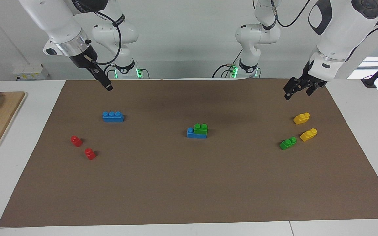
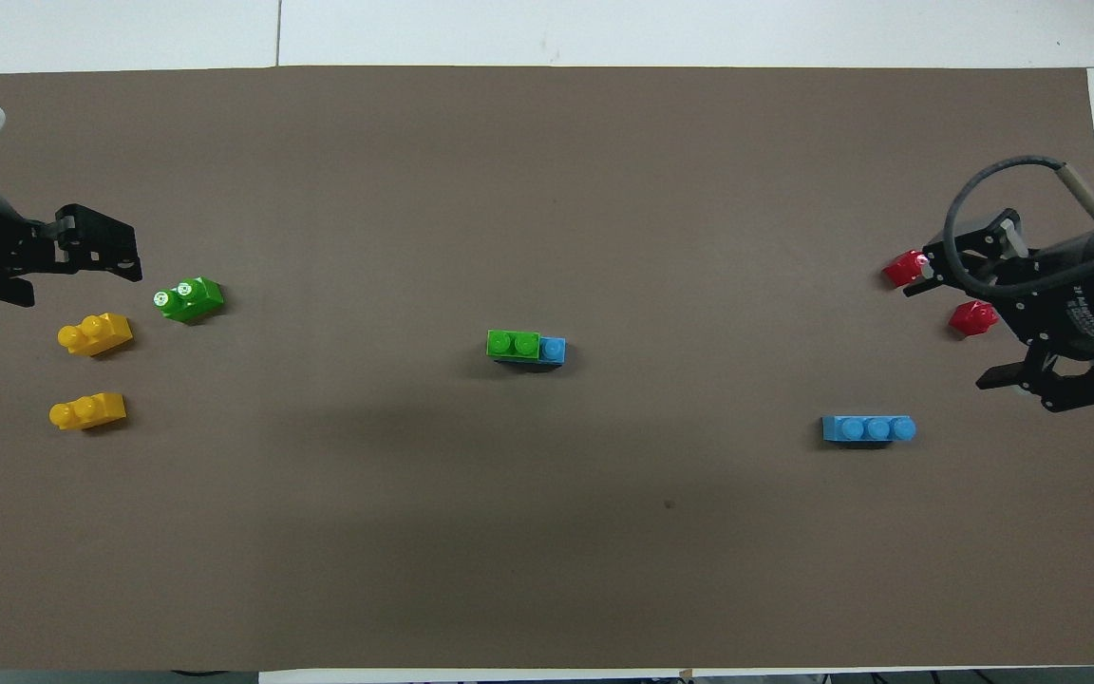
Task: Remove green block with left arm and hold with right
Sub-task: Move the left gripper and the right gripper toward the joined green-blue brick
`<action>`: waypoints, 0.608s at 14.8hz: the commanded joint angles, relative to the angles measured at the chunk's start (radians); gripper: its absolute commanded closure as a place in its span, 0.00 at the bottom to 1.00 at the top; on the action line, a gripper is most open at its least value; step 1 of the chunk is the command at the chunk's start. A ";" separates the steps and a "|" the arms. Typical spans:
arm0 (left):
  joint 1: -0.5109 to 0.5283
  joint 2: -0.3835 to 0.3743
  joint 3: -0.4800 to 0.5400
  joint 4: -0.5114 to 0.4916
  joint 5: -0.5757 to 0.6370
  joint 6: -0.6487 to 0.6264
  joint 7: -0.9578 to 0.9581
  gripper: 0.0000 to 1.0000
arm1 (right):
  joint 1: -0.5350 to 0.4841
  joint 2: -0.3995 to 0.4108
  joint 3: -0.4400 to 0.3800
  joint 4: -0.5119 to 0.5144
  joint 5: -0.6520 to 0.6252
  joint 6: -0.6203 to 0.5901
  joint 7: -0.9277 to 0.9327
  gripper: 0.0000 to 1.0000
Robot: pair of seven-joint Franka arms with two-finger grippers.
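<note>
green block | glossy plastic, two round studs | atop blue brick

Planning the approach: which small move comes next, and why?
Probably bring the open right gripper over the separate blue brick near it, since the green block sits stacked on the other blue brick untouched and the open left gripper hangs up near the yellow bricks.
</note>
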 commanded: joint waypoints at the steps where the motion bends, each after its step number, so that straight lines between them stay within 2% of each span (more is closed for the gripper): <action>1: -0.008 -0.034 0.005 -0.054 -0.006 0.017 -0.054 0.00 | 0.009 -0.035 0.001 -0.076 0.061 0.064 0.168 0.01; 5: -0.008 -0.062 0.005 -0.115 -0.057 0.060 -0.166 0.00 | 0.056 -0.034 0.004 -0.143 0.112 0.163 0.316 0.01; 7: -0.009 -0.069 0.004 -0.136 -0.080 0.094 -0.288 0.00 | 0.089 -0.032 0.004 -0.189 0.129 0.226 0.360 0.01; 9: -0.054 -0.082 0.004 -0.172 -0.083 0.155 -0.436 0.00 | 0.109 -0.022 0.004 -0.203 0.160 0.275 0.405 0.01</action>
